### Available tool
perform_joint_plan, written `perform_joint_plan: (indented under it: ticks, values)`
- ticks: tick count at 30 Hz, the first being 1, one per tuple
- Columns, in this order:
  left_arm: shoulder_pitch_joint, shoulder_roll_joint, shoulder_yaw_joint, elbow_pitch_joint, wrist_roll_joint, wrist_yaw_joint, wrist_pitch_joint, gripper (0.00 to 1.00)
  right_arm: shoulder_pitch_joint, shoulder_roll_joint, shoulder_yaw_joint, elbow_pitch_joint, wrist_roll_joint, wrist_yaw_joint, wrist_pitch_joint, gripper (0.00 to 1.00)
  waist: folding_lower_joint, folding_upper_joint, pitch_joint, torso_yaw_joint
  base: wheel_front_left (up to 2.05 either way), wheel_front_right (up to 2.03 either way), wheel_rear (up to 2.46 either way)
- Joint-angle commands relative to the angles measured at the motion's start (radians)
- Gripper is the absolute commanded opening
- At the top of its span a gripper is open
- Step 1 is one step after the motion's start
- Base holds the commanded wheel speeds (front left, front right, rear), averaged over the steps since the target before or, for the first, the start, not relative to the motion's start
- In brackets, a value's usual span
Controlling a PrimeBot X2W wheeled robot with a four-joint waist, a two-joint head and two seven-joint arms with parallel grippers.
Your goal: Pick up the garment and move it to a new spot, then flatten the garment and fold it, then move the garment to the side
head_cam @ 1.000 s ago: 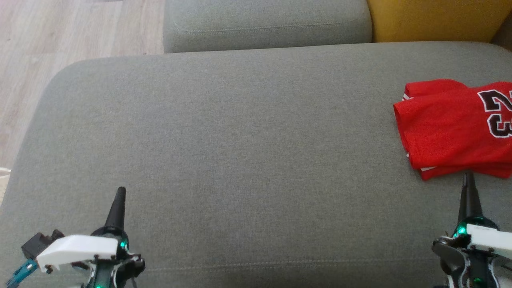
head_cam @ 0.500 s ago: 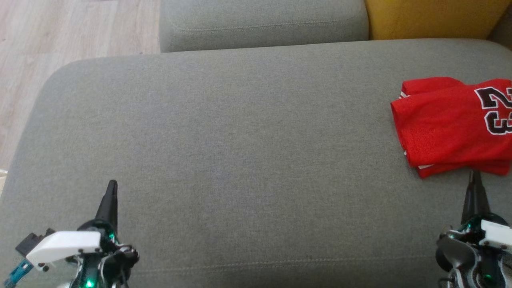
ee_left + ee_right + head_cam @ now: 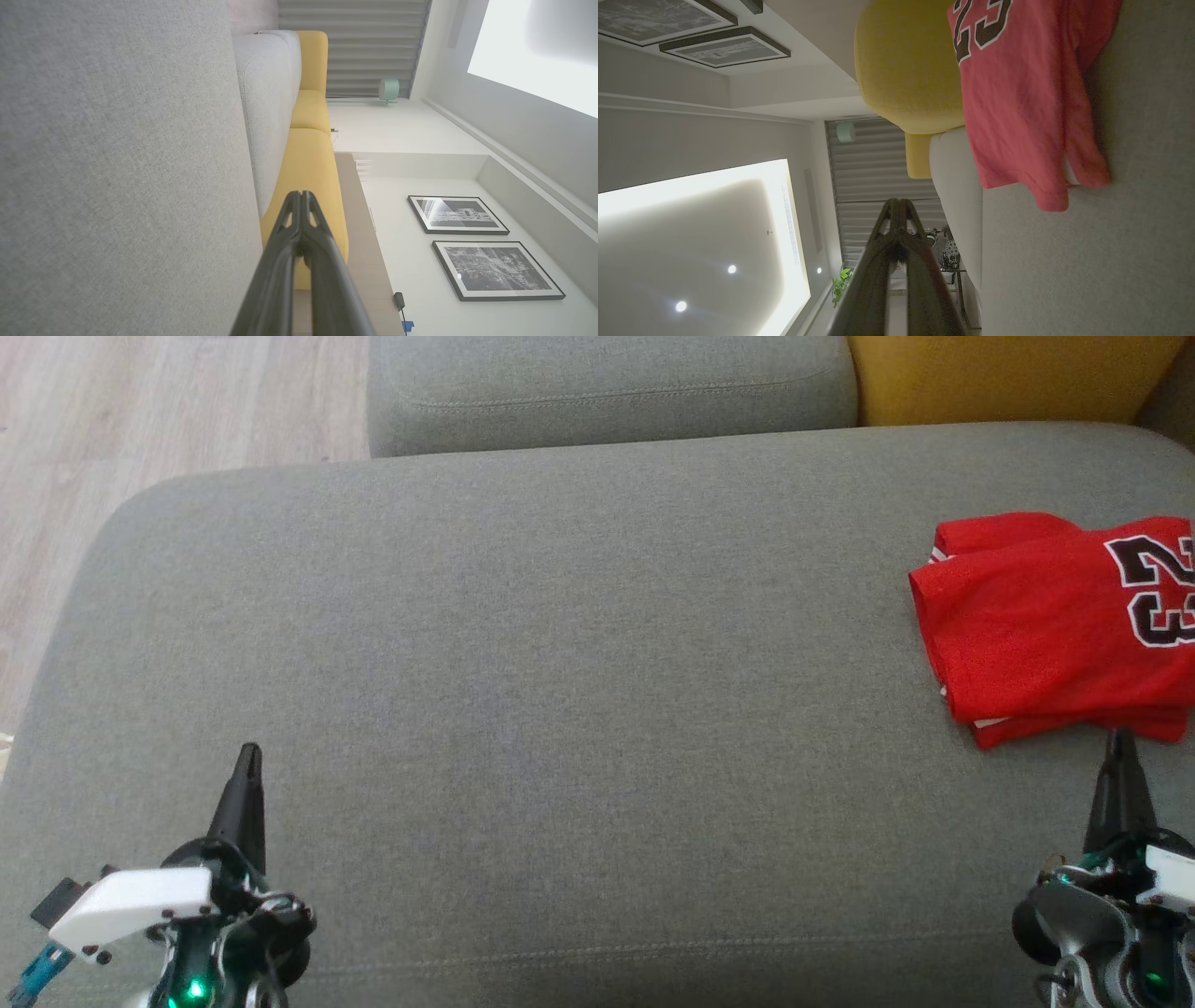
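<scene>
The garment (image 3: 1046, 630) is a red jersey with a dark, white-edged "23", lying folded at the right edge of the grey sofa seat (image 3: 560, 663). In the right wrist view the garment (image 3: 1017, 102) lies up and to the right of my fingers. My right gripper (image 3: 1119, 739) is shut and empty, its tip just short of the garment's near edge. My left gripper (image 3: 248, 753) is shut and empty too, over bare cushion at the lower left. Both wrist views show the fingers pressed together, the left gripper (image 3: 302, 195) and the right gripper (image 3: 899, 202).
A grey back cushion (image 3: 607, 387) and a yellow cushion (image 3: 1008, 378) stand behind the seat. Wooden floor (image 3: 140, 411) lies beyond the seat's rounded left end. The yellow cushion (image 3: 906, 65) sits right behind the garment.
Both grippers have stayed shut. The left one has drifted left and slightly up the view, the right one slightly right. The whole picture has shifted a little, so the camera moved.
</scene>
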Motion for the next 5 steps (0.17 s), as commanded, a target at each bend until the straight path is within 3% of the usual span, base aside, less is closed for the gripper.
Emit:
perform_joint_plan:
  ticks: [1,5]
  values:
    - [-0.054,0.012,0.035,-0.027,-0.002,-0.007,0.006,0.00,-0.055,-0.014,0.019,-0.032,0.003,0.007,0.008,0.00,0.0000,0.0000,0.000,0.000,0.00,0.00,0.00]
    - [-0.054,0.011,0.038,-0.027,0.000,-0.007,0.008,0.00,-0.055,-0.013,0.017,-0.032,0.002,0.007,0.009,0.00,0.0000,0.0000,0.000,0.000,0.00,0.00,0.00]
